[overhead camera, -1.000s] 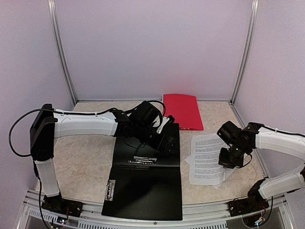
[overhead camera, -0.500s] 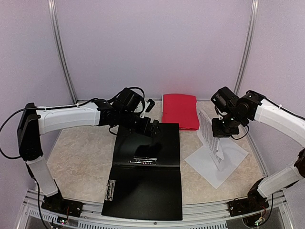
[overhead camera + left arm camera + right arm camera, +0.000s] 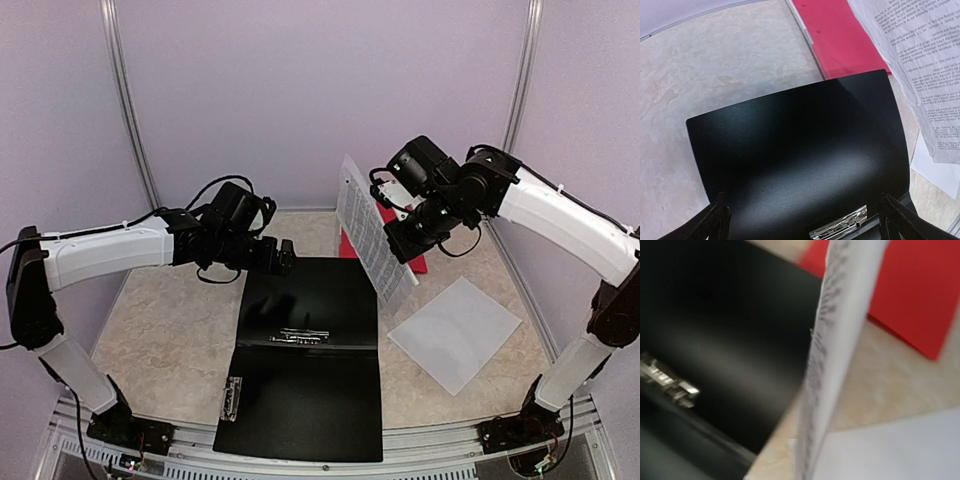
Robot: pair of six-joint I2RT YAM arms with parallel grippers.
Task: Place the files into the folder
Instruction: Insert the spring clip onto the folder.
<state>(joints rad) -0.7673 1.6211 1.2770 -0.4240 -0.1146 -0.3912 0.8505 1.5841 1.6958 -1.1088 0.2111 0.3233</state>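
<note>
**Printed sheets lifted off the worktop, swinging toward the folder**

- The printed white paper sheets (image 3: 372,232) are now in the air, standing almost on edge over the far right corner of the flat black plastic folder (image 3: 305,390), which lies open.
- A second ago they lay flat on the beige marbled worktop (image 3: 170,330), right of the folder.
- The right claw (image 3: 395,250) is clamped shut on them; I cannot count the sheets.
- One blank white paper sheet (image 3: 455,335) is left behind on the worktop, so a second trip looks likely.
- The left claw (image 3: 286,256) is spread wide and holds nothing. It has backed off to the folder's far left edge.
- That leaves the folder's inside and its silver metal clip (image 3: 300,335) uncovered.
- The red card folder (image 3: 840,40) lies just beyond.
- Judgement: the transfer is under way and nothing is filed yet
</note>
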